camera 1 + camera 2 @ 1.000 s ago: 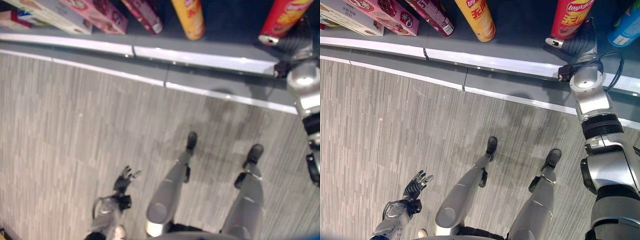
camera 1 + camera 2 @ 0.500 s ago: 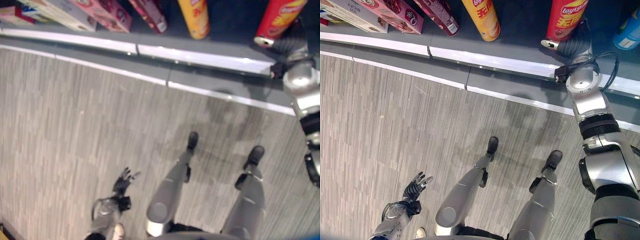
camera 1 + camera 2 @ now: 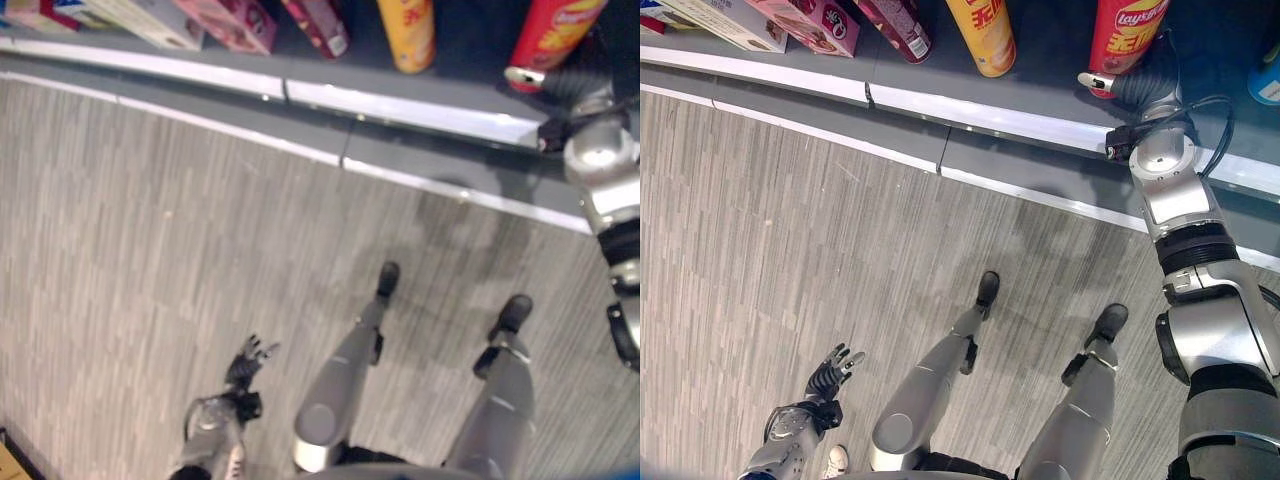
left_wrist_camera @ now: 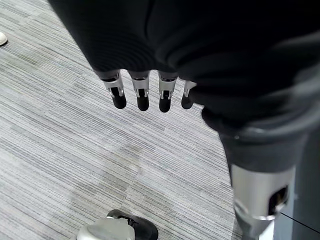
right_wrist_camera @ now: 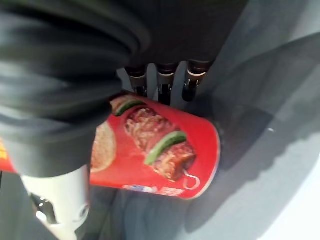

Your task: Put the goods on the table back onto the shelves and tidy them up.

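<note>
The right hand [image 3: 1137, 88] curls around the red can [image 3: 1123, 38] (upright on the shelf [image 3: 1040, 45]).

Shelf goods, seen from above: a logo and large yellow characters are carried on the red can [image 3: 1127, 35] at the upper right of the frame, and a small logo over bold red characters on the yellow can [image 3: 985, 35] beside it. White lettering is borne by the dark red pack [image 3: 898, 25], and small printed panels by the pink box [image 3: 810, 25] and the pale box [image 3: 730, 18] at upper left; none of it can be made out. Fine print by the red can's rim is seen in the right wrist view, too small to be read.
</note>
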`<state>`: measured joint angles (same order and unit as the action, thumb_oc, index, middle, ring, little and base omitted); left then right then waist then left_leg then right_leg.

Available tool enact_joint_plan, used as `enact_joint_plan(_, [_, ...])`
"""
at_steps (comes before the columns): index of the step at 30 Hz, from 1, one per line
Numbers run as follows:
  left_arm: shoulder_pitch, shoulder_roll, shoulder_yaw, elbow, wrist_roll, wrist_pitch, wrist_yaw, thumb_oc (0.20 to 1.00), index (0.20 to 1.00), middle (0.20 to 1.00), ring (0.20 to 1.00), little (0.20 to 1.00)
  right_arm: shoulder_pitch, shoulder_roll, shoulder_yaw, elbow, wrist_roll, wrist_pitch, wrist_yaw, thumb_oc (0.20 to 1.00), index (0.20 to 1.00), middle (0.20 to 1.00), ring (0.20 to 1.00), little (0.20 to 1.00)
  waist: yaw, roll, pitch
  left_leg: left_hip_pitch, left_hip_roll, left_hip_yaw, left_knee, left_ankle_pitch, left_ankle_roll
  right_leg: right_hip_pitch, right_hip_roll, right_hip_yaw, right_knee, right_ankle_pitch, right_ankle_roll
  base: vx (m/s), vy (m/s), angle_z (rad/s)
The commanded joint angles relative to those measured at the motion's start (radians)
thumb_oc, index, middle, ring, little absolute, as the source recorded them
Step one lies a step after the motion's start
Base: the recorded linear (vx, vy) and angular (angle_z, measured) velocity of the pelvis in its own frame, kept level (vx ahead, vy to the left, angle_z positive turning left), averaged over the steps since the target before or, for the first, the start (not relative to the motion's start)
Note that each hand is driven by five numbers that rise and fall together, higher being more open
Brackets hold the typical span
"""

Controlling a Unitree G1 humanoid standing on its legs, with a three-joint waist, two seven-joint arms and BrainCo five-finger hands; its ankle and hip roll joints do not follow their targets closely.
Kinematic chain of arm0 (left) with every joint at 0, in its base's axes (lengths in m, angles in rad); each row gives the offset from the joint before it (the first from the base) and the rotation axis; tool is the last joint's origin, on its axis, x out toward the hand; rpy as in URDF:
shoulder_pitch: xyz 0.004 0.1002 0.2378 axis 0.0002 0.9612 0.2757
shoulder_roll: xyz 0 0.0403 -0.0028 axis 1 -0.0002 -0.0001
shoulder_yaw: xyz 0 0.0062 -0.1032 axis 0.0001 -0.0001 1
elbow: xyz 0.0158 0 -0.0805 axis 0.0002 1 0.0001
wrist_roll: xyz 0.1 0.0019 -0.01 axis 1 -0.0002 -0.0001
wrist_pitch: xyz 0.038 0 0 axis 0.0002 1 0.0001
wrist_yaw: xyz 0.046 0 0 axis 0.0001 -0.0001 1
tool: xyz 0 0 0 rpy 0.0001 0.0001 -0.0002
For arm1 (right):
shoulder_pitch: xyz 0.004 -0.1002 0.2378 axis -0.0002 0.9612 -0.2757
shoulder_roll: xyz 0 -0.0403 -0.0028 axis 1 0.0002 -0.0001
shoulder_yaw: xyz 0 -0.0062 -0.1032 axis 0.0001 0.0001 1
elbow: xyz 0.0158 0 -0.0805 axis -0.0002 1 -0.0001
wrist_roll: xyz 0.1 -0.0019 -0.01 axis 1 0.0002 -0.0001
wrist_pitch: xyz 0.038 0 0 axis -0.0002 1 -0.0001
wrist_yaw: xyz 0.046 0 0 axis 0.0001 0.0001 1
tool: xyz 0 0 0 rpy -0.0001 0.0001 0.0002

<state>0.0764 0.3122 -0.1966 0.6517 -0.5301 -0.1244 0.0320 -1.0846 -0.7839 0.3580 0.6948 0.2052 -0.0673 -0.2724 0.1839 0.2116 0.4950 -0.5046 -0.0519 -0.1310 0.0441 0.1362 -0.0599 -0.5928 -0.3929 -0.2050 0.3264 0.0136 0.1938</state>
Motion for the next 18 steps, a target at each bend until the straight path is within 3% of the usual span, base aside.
enact_joint_plan(1, [0.047,0.067,-0.018,0.02,-0.013,-0.014,0.013,1.0,1.0,1.0,1.0,1.0,-0.035,-0.055,0.03,-0.054,-0.059,-0.024,-0.024,1.0,1.0,1.0,1.0,1.0,0.018,0.01,-0.004,0.01,0.07,-0.007,-0.039,-0.05,-0.07,-0.013,-0.011,0.071,0.051,-0.018,0.012,0.0,0.0,0.0])
enact_joint_plan(15, [0.033,0.053,0.02,0.048,0.003,-0.008,0.031,1.0,1.0,1.0,1.0,1.0,0.17,-0.041,-0.119,-0.262,-0.128,-0.032,-0.084,1.0,1.0,1.0,1.0,1.0,-0.013,-0.028,-0.007,0.022,0.082,-0.002,-0.036,-0.057,-0.072,0.018,-0.002,0.058,0.017,-0.007,0.016,0.0,0.0,0.0])
enact_joint_plan(18, [0.026,0.051,0.04,0.061,0.015,-0.003,0.034,1.0,1.0,1.0,1.0,1.0,0.308,0.01,-0.206,-0.381,-0.139,-0.049,-0.087,1.0,1.0,1.0,1.0,1.0,-0.028,-0.067,-0.014,0.035,0.089,-0.001,-0.03,-0.062,-0.076,0.061,0.005,0.043,-0.022,0.005,0.018,0.01,0.002,-0.04])
